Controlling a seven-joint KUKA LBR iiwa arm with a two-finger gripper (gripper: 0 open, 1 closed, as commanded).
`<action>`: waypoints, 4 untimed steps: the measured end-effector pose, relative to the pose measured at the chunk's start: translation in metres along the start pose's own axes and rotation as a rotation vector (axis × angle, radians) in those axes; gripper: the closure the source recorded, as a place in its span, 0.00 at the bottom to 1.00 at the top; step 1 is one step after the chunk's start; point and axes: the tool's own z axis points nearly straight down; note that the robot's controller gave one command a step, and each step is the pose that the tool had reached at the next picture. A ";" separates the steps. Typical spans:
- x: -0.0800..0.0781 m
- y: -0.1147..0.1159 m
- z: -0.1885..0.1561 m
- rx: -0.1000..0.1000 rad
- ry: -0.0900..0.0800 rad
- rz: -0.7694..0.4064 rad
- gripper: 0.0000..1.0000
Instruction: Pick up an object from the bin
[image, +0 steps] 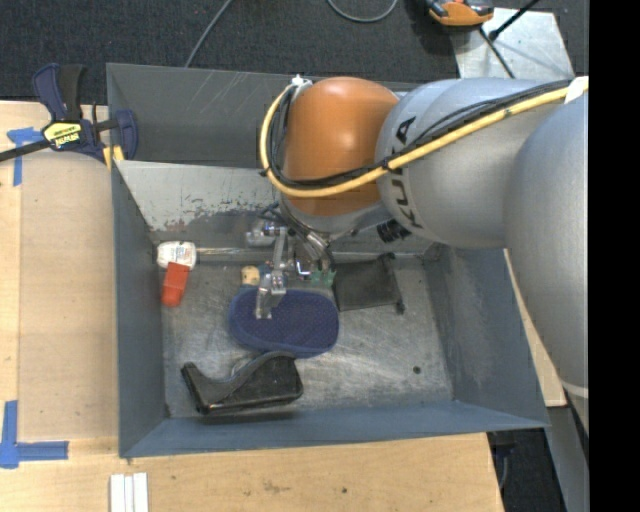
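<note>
The end effector (268, 298) hangs at the upper left edge of a dark blue, flat oval pad (292, 326) lying near the middle of the grey metal bin (140, 330); whether it is wide or narrow I cannot tell. Just below the pad lies a black angular piece (245, 385); well left of the pad, a small orange block (174, 287); at the pad's upper right, a dark flat square plate (365, 286).
</note>
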 end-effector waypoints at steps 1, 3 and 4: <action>0.000 -0.036 0.074 -0.009 -0.026 0.011 0.00; -0.002 -0.051 0.077 -0.009 -0.015 0.140 0.00; 0.006 -0.059 0.082 -0.017 -0.026 0.216 0.00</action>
